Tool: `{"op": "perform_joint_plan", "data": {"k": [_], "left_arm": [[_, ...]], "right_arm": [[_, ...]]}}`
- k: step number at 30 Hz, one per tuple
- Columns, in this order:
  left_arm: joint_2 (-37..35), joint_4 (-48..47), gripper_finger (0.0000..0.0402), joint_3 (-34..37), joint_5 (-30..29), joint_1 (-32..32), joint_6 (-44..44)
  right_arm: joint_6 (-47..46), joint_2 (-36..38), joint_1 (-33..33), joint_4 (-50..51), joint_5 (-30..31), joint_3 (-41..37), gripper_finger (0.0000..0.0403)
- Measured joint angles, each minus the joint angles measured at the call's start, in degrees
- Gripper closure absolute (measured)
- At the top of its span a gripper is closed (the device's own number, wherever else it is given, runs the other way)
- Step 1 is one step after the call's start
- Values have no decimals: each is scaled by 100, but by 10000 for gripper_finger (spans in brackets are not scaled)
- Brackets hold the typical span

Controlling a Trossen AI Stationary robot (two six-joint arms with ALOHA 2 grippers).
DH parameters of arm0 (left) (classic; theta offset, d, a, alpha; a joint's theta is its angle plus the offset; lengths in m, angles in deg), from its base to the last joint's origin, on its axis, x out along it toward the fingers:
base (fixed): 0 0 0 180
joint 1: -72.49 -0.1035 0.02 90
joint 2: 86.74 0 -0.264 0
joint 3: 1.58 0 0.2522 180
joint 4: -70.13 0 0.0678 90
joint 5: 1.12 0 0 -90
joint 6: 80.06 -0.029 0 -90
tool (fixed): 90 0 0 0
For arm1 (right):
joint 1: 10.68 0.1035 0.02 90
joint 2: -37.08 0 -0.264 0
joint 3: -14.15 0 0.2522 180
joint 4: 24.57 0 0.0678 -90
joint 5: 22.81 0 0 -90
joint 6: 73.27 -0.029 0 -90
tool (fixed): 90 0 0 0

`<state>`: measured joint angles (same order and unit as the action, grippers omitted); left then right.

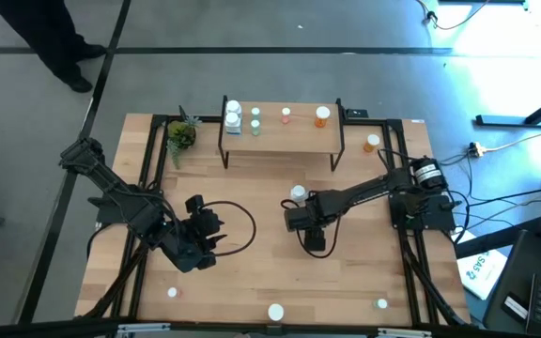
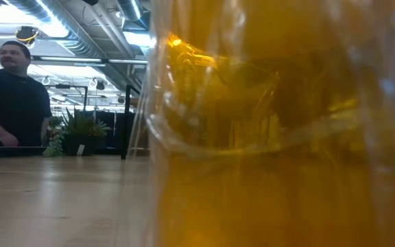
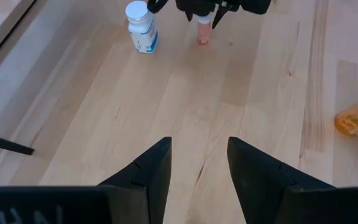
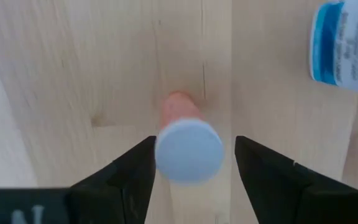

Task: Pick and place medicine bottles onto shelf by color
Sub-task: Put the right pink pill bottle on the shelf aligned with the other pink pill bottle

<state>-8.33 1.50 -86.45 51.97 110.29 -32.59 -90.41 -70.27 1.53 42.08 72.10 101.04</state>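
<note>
Six bottles (image 1: 255, 120) on shelf (image 1: 280, 139)

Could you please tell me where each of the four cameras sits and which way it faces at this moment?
High view: overhead, straight down on the wooden table, both dark arms and the light-wood shelf.
Low view: at tabletop height, facing the room; a translucent orange bottle fills most of it; no arm shows.
Left wrist view: past the left gripper, open, towards the right arm.
Right wrist view: down past the right gripper, open around an upright pink white-capped bottle.
Shared: both wrist views show that pink bottle and the white blue-labelled bottle.
</note>
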Motion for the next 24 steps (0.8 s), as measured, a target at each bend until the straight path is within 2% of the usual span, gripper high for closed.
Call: {"op": "perform_joint_plan", "data": {"k": [6,19,24], "left_arm": [[0,-2,252,0,-2,0,2],[0,32,252,0,-54,-178,-214],[0,371,252,0,-111,-295,-559]], "right_arm": [[-83,386,34,171,66,5,183],[-528,1347,560,405,1164,8,183],[-577,1793,910,494,1260,8,183]]}}
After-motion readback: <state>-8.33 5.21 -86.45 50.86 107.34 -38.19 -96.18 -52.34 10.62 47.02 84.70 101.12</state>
